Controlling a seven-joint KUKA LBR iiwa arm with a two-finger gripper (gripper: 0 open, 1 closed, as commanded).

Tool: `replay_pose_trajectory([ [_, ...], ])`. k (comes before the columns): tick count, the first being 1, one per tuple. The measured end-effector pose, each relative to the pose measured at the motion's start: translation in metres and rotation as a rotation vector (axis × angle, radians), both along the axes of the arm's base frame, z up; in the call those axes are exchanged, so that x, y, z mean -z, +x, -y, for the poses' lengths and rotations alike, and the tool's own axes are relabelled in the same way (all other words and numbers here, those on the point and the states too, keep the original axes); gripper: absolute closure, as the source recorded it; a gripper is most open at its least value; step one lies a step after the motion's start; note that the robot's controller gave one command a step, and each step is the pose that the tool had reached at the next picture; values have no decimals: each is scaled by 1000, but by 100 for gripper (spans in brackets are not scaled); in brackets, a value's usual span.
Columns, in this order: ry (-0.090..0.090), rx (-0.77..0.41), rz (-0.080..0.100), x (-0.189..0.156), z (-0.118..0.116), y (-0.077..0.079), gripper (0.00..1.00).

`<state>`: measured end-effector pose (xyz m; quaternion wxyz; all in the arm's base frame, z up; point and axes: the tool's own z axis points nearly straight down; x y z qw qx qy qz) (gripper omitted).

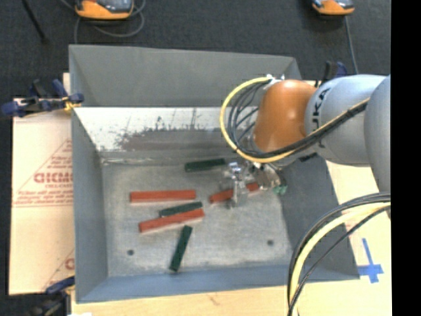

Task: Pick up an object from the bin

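Camera view: grey metal bin (87,196), floor scuffed, holding a scatter of flat bars, none stacked high. Gripper (233,191) is down near the floor, right of centre, directly over a short red bar (218,197) that lies roughly crosswise under it. Whether the jaws are wide, narrow or closed on that bar cannot be told.

Just behind the gripper lies a dark green bar (205,166). To its left is a long red bar (162,195), then a green bar (181,210) touching a second red bar (171,221). A dark green bar (179,247) lies tilted nearer the front wall. A small green piece (281,190) sits by the right wall.
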<state>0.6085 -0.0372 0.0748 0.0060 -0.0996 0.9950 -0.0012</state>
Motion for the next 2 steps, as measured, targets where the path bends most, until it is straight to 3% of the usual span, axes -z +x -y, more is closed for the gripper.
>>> replay_pose_trajectory([
  [1, -1, 2, -2, -24, 1, 2, 100],
  [2, -1, 7, 1, -105, 3, 5, 100],
])
